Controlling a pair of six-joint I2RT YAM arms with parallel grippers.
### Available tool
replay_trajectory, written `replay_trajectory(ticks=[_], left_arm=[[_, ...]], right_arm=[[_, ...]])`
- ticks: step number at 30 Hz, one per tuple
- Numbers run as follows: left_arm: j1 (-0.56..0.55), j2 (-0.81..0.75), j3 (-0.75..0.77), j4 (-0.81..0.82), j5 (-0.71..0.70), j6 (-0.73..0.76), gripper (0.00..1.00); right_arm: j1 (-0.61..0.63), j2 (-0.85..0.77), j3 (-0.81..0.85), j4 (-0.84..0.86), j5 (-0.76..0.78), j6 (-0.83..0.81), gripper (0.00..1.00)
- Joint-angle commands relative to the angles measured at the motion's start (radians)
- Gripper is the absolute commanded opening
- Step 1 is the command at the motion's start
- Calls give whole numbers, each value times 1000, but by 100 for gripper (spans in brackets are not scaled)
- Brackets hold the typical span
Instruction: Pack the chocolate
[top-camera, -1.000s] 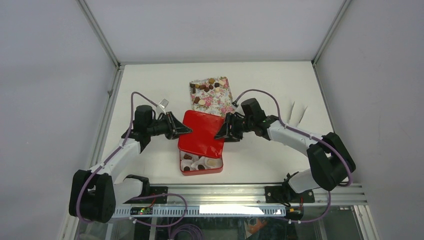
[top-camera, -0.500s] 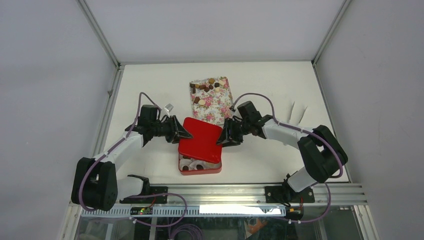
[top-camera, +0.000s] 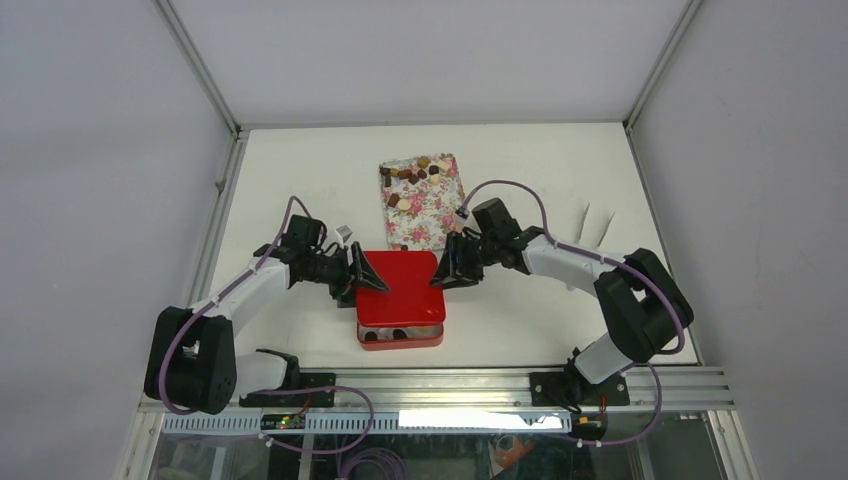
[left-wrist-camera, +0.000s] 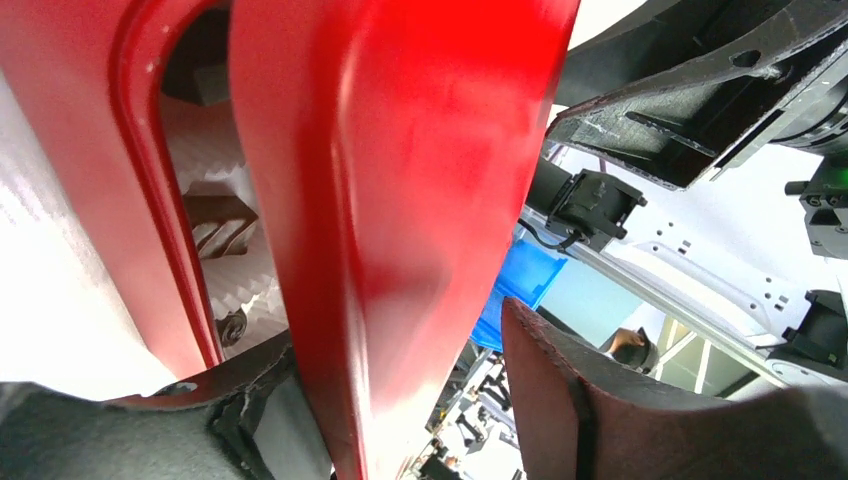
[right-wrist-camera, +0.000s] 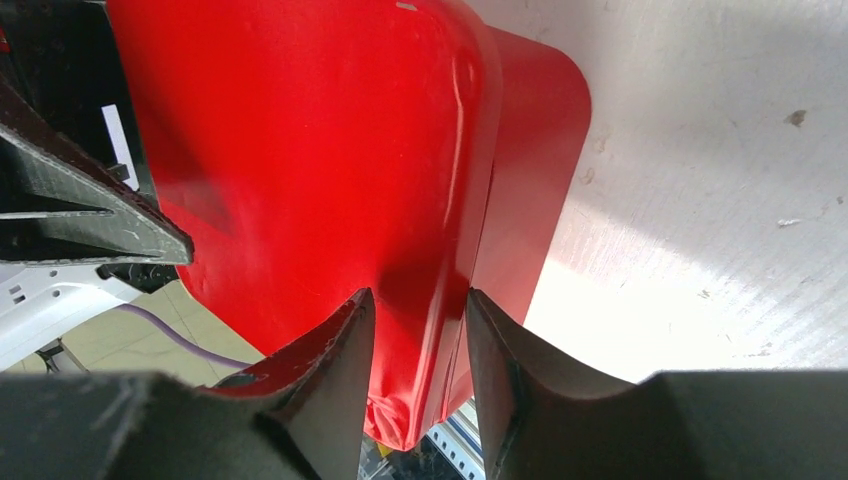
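The left arm and the right arm are built alike: smooth white shell links set between bulky black joint housings. A thin lilac cable loops loose off each wrist and follows the links towards the black shoulder block. Small dark screw holes dot the white shells. The jaws are matte black wedges tapering to points, with scuffed edges and finely pebbled inner faces.

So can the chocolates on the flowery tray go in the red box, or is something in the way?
The red lid blocks the way. The right hand holds it over the red box, covering all but a thin strip at the near edge. The chocolates sit beyond, on the flowery tray.
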Motion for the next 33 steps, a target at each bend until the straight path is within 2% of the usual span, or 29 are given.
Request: replay_trajectory(ticks=[1, 3, 8, 12, 13, 14, 16, 23, 33], left_arm=[[-9, -48, 59, -114, -21, 23, 61], [-9, -43, 83, -166, -41, 38, 65], [-9, -28, 116, -283, -98, 51, 68], [-9, -74, 100, -340, -161, 30, 71], [-9, -81, 97, -347, -173, 21, 80], [-9, -87, 99, -352, -182, 17, 84], [-8, -90, 103, -363, -220, 5, 85], [-9, -100, 94, -350, -373, -55, 80], [-9, -52, 66, -293, -377, -68, 66]], right_arm=[[16, 1, 43, 15, -8, -33, 41], [20, 0, 43, 4, -7, -43, 41], [29, -7, 37, -23, 12, -63, 40], [38, -11, 36, -43, 24, -79, 40], [38, -10, 36, -44, 27, -82, 40], [38, -11, 36, -47, 30, -83, 40], [41, -9, 36, -50, 31, -86, 40], [56, -17, 27, -57, 40, -88, 40], [67, -42, 15, -75, 24, -93, 45]])
